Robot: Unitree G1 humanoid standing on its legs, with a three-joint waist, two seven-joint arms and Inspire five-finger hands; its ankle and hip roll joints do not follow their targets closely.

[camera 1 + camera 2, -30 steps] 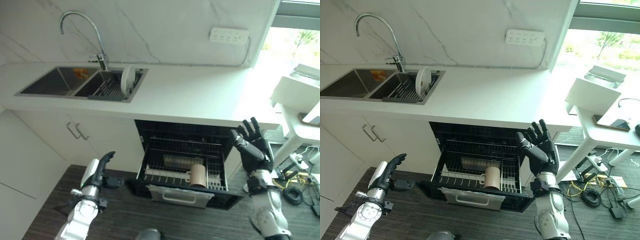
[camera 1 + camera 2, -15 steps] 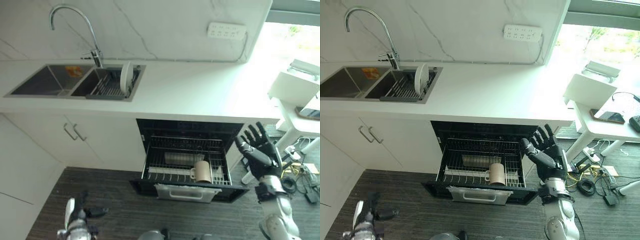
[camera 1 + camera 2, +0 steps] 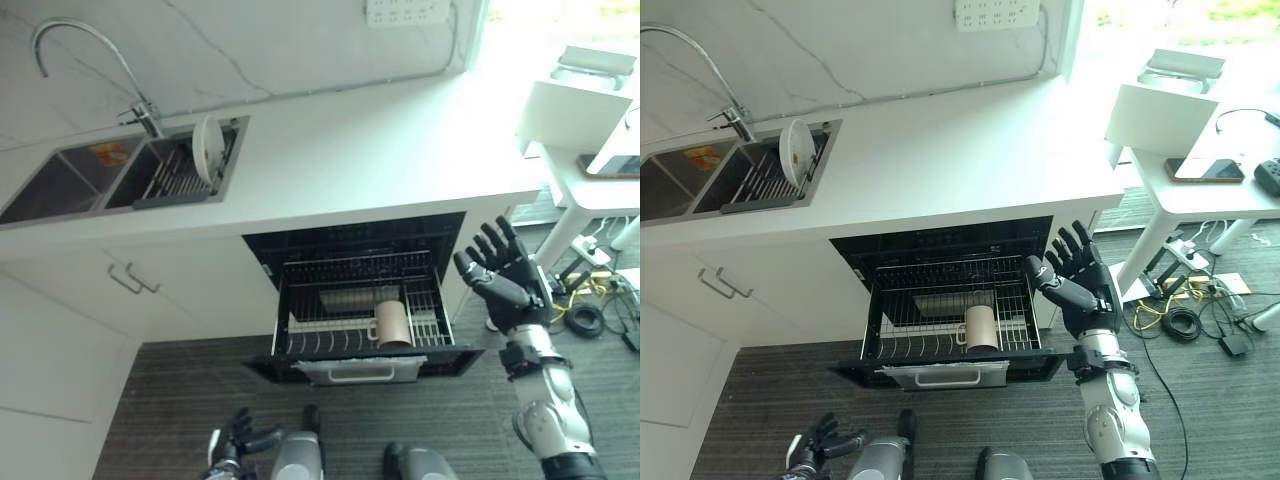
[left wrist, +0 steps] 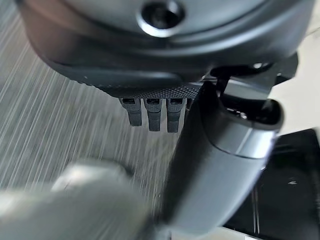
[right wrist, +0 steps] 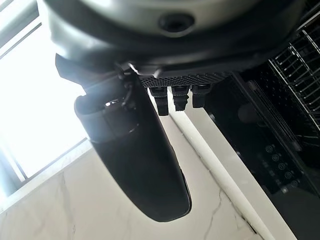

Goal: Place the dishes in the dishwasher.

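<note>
The dishwasher (image 3: 300,368) under the counter stands open with its wire rack (image 3: 360,318) pulled out. A beige mug (image 3: 392,323) stands upside down at the rack's front right, and a metal dish (image 3: 345,298) lies behind it. A white plate (image 3: 208,150) stands on edge in the drying rack in the sink's right basin (image 3: 170,175). My right hand (image 3: 505,285) is raised to the right of the dishwasher, open with fingers spread and holding nothing. My left hand (image 3: 238,440) hangs low near the floor, in front of and left of the dishwasher, open and empty.
A curved faucet (image 3: 90,60) rises behind the double sink. The white counter (image 3: 350,150) runs right to a white table (image 3: 1200,190) with a phone (image 3: 1205,168) on it. Cables (image 3: 1185,320) lie on the floor under that table. Cabinet doors (image 3: 130,290) sit left of the dishwasher.
The whole picture has shifted, so the camera moved. My left hand has dropped from beside the dishwasher down toward the floor. My right hand stays raised and open.
</note>
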